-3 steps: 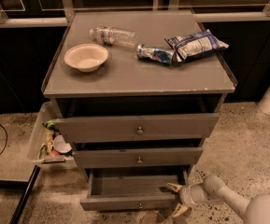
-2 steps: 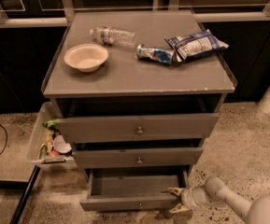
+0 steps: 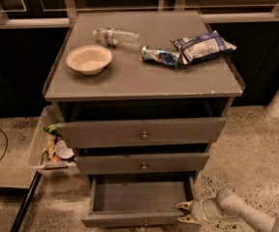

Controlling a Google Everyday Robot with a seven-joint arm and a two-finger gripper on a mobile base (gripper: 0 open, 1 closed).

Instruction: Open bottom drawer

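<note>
bottom drawer (image 3: 139, 198) pulled out, pincer (image 3: 185, 212) tips apart at its r corner; side bin (image 3: 35, 151) w/ clutter.

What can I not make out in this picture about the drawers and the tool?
In the camera view:
- Bottom drawer: pulled out; its front is just above the picture's bottom edge, not cut by it.
- Tool: at that drawer's right front corner, fingers apart; whether it touches the drawer is unclear.
- Insides of the top drawer and middle drawer: dark, hidden by what is above them.
- Side bin contents: too jumbled to name.
</note>
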